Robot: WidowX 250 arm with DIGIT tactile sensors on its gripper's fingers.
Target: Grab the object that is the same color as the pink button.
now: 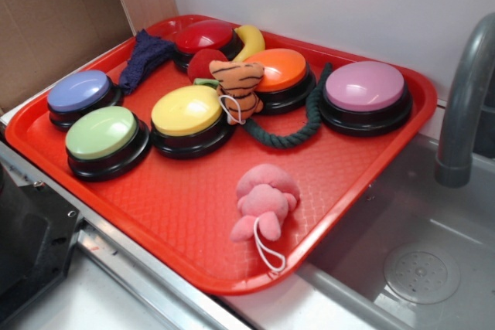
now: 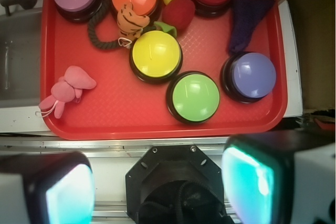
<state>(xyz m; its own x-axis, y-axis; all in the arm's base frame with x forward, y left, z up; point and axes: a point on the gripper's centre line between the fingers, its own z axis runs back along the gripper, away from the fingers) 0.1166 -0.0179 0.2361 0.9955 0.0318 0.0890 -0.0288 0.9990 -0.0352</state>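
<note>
Plush in pink, the object [image 1: 265, 202] lies on the red tray [image 1: 178, 214] near its front edge, limbs sprawled and a white string loop [image 1: 268, 254] trailing toward the rim. It sits alone on bare tray surface, well apart from the buttons. The pink button [image 1: 365, 88] stands at the tray's far right corner, with a dark green rope [image 1: 303, 125] curving beside it. An orange striped tiger plush [image 1: 237, 86] leans between the orange button [image 1: 280, 71] and the yellow button [image 1: 188, 111]. The green button [image 1: 103, 134] and lavender-blue button [image 1: 79, 92] stand at the left, the red button [image 1: 203, 36] at the back beside a banana [image 1: 250, 39] and a dark blue cloth [image 1: 143, 58]. In the wrist view the gripper [image 2: 163, 184] hangs outside the tray's near edge, its jaws spread wide apart and holding nothing, with the pink object [image 2: 67, 88] far off to one side. A grey faucet [image 1: 464, 106] rises over the sink [image 1: 418, 253] at right.
</note>
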